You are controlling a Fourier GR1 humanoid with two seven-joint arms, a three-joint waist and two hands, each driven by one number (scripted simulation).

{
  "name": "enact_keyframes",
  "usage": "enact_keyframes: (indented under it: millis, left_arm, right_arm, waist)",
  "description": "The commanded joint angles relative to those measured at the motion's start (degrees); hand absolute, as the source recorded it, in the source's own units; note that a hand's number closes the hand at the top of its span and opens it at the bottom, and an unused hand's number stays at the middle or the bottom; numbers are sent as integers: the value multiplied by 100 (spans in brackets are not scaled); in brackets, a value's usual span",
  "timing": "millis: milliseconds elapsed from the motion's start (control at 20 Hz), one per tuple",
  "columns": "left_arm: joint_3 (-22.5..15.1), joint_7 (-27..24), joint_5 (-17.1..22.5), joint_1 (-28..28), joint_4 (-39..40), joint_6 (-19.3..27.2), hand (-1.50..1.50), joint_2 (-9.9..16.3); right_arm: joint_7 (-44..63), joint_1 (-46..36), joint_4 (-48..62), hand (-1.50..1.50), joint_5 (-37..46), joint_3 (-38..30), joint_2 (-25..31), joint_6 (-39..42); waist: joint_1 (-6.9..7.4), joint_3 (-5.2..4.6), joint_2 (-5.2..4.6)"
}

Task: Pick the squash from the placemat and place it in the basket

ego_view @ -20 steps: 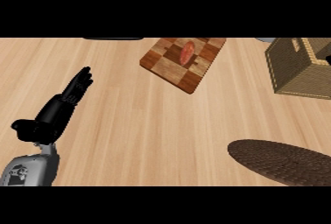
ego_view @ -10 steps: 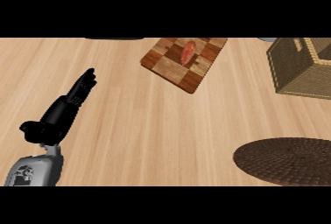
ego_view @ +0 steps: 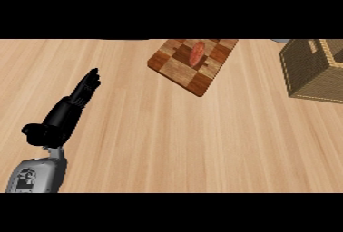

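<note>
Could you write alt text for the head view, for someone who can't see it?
A reddish sweet potato lies on a checkered cutting board at the far side of a wooden counter, with a woven basket to its right. The robot's left hand rests open, far from both.

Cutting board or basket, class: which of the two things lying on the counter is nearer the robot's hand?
The checkered cutting board, with the sweet potato on it, lies nearer the left hand; the woven basket sits farther away at the right edge.

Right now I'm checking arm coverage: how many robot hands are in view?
1. The left hand shows at the view's left over the counter, fingers straight, well short of the cutting board. The right hand is out of view.
</note>
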State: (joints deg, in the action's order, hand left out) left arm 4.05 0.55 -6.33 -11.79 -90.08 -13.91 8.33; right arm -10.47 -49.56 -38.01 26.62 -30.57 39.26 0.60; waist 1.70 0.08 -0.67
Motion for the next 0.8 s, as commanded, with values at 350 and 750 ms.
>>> enact_keyframes:
  millis: [350,750]
  left_arm:
    - [5,14,135,-37,-98,-204,0,83]
    - [164,7,124,-496,406,-77,0,63]
  right_arm:
    - [-1487,-447,1618,150,30,-397,179,-1601]
    - [-2207,-484,2224,-150,-199,-577,484,-1170]
  waist:
    - [167,14,-58]
    - [79,13,-73]
